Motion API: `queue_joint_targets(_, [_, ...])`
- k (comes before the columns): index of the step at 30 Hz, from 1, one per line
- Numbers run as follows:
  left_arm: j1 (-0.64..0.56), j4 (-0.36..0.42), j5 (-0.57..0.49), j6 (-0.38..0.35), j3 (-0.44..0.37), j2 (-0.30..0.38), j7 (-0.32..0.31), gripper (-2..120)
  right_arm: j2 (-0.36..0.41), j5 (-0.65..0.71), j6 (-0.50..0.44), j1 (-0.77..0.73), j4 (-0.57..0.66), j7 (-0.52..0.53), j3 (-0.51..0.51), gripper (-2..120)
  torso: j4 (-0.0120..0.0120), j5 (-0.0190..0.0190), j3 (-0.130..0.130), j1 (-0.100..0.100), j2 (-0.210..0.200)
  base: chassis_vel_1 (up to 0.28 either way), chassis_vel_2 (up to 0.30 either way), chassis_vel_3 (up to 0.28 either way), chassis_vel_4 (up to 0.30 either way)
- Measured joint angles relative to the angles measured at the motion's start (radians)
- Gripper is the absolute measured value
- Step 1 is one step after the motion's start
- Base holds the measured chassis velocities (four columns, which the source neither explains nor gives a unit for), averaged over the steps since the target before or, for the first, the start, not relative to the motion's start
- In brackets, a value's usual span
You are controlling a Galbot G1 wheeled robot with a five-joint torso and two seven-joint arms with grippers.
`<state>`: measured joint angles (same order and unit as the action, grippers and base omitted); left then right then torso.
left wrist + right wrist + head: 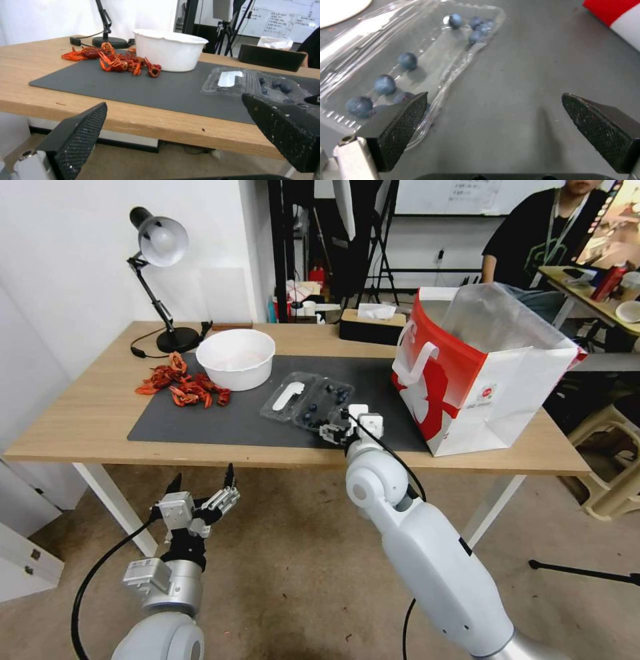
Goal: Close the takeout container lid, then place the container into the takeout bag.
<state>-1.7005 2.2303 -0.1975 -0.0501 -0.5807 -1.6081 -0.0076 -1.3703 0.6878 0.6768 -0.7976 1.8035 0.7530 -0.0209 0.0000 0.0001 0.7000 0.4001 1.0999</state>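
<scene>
The takeout container (308, 401) lies open and flat on the dark mat, with blueberries in the half (403, 62) nearer the bag. Its lid (288, 395), the half with the white label (229, 78), lies toward the bowl. My right gripper (339, 429) hovers open at the container's near right corner; in the right wrist view (493, 117) one finger (400, 122) overlaps the berry tray's edge and the other stands over bare mat. The red-and-white takeout bag (480, 373) stands open at the table's right end. My left gripper (200, 490) is held open in front of the table's front edge.
A white bowl (235, 357) and a pile of red crayfish shells (181, 383) sit on the mat's (200, 423) left part. A desk lamp (163, 280) stands at the back left, a black tissue box (372, 325) at the back. A person sits behind the bag.
</scene>
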Motion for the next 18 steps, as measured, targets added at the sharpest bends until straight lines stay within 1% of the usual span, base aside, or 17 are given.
queue_joint_targets(9, [0.003, -0.006, 0.005, 0.001, 0.007, 0.0, 0.0, 100, 0.031, 0.015, 0.002, -0.004, 0.009, -0.011, 0.052, 100, -0.0001, 0.0, 0.0, 0.0, 0.0, 0.0, 0.0, 0.0, 0.0])
queue_joint_targets(15, [0.003, -0.007, 0.006, 0.002, 0.009, 0.0, 0.0, 100, 0.033, 0.014, -0.003, -0.008, 0.02, -0.019, 0.071, 100, 0.0, -0.0001, 0.0, 0.0, 0.0, 0.0, 0.0, 0.0, 0.0])
queue_joint_targets(17, [0.003, -0.007, 0.007, 0.002, 0.008, 0.0, 0.0, 100, 0.032, 0.004, -0.042, -0.016, 0.037, -0.04, 0.079, 100, 0.0001, -0.0001, 0.0, 0.0, 0.0, 0.0, 0.0, 0.0, 0.0])
queue_joint_targets(18, [0.003, -0.007, 0.007, 0.002, 0.008, 0.0, 0.0, 100, 0.033, -0.007, -0.081, -0.022, 0.05, -0.066, 0.084, 100, 0.0001, -0.0001, 0.0, 0.0, 0.0, 0.0, 0.0, 0.0, 0.0])
